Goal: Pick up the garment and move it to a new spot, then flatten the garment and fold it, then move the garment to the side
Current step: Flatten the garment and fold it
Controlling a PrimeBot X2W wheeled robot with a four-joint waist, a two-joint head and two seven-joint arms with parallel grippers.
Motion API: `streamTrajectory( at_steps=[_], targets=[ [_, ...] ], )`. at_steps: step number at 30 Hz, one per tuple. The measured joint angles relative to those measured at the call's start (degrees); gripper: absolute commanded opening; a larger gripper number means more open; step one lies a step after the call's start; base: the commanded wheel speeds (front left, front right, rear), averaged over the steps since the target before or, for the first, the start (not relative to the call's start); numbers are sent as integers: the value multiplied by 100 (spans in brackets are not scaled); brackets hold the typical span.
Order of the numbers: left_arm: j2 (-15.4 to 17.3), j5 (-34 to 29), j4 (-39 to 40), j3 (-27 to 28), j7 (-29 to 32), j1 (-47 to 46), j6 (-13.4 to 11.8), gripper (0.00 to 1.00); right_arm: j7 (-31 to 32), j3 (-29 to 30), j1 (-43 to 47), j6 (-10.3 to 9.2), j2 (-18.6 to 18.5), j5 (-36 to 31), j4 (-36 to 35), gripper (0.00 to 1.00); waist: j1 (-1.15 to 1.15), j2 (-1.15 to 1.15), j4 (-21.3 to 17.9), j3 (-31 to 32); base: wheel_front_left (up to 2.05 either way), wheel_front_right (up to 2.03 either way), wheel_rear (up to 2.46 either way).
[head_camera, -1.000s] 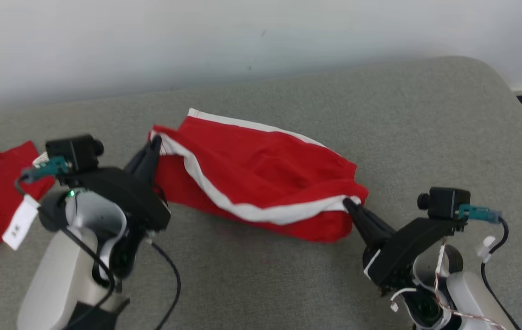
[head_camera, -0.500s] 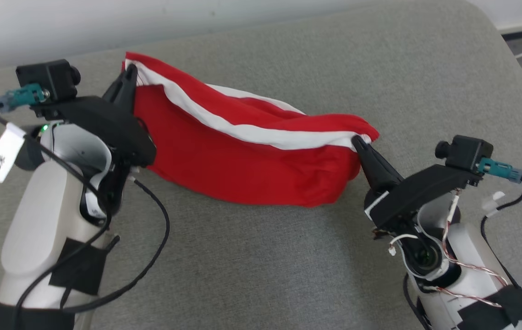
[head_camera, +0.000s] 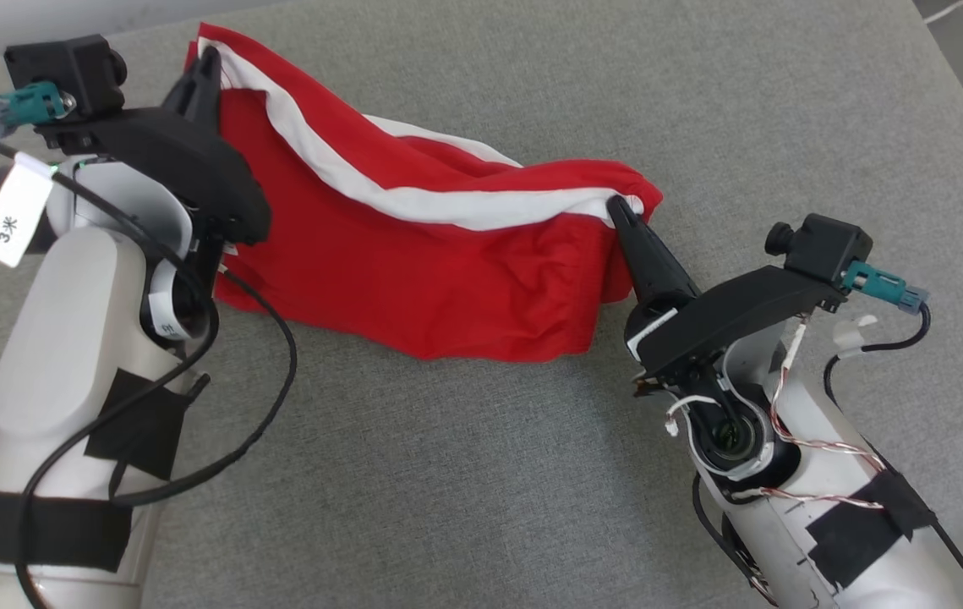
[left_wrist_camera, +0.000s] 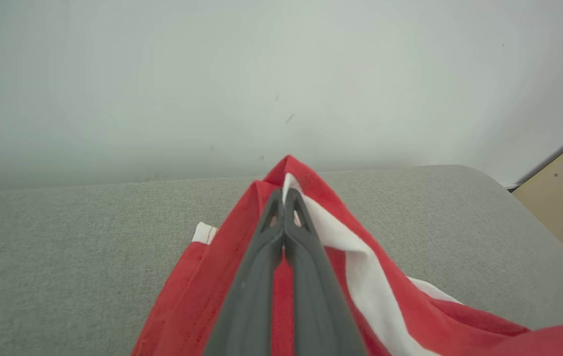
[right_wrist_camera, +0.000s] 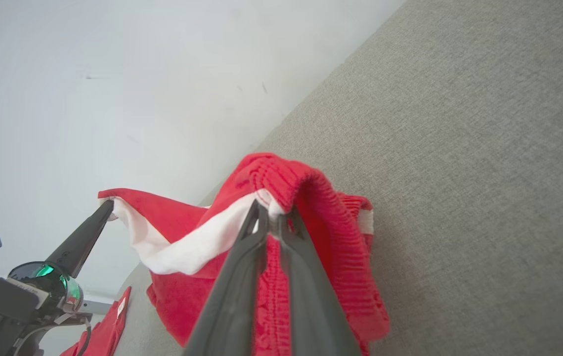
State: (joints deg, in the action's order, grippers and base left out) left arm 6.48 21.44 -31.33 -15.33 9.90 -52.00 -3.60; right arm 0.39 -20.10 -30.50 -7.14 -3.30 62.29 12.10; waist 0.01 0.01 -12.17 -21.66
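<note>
Pinching the red shorts (head_camera: 413, 271) at two ends, I am holding them strung out between my two hands over the grey cloth-covered bench (head_camera: 489, 474). My left hand (head_camera: 209, 61) is closed tight, its two fingers pressing together on a corner where the white stripe (head_camera: 439, 205) is running up to the edge; in the left wrist view the fingertips of that hand (left_wrist_camera: 283, 195) are meeting on the fabric (left_wrist_camera: 202, 277), which is peaking just beyond them and draping down on both sides of them. My right hand (head_camera: 616, 203) is closed all but a sliver, nipping the other end. In the right wrist view its tips (right_wrist_camera: 269, 212) are biting the gathered waistband (right_wrist_camera: 311, 198), with the red cloth curling over them and falling away below.

Between my hands the top edge is sagging a little, and the body of the shorts is hanging beneath it toward the bench (right_wrist_camera: 484, 173). I cannot tell whether the lower edge is touching the bench.

Beyond my left hand (right_wrist_camera: 106, 207), in the right wrist view, another red cloth (right_wrist_camera: 108, 326) is lying on the bench. A pale wall (left_wrist_camera: 162, 74) is rising past my fingertips.
</note>
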Motion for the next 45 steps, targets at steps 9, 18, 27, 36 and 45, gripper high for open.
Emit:
streamTrajectory(
  at_steps=[9,18,27,36,45],
  targets=[
    [53,-288,-658,-90,-299,-346,-43,100,-554,-386,-367,-21,-1,538,409,100,0,0,-72,-149,0,0,0],
    [46,-377,-1263,-208,-762,-472,14,100,-1037,-581,-542,-26,-3,835,829,100,-1,-1,2,-15,0,0,0],
    [12,-377,-1814,-243,-1115,-438,163,100,-1187,-563,-544,-26,-5,766,1363,100,-1,-1,68,318,0,0,0],
    [-90,-377,-2318,-410,-1396,-46,365,100,-1290,-628,-384,-26,-314,339,1831,100,-1,-1,147,879,0,0,0],
    [-204,-379,-2605,-620,-1557,466,621,100,-1359,-669,164,-26,-526,10,2016,100,-2,-2,260,1578,0,0,0]
  ],
)
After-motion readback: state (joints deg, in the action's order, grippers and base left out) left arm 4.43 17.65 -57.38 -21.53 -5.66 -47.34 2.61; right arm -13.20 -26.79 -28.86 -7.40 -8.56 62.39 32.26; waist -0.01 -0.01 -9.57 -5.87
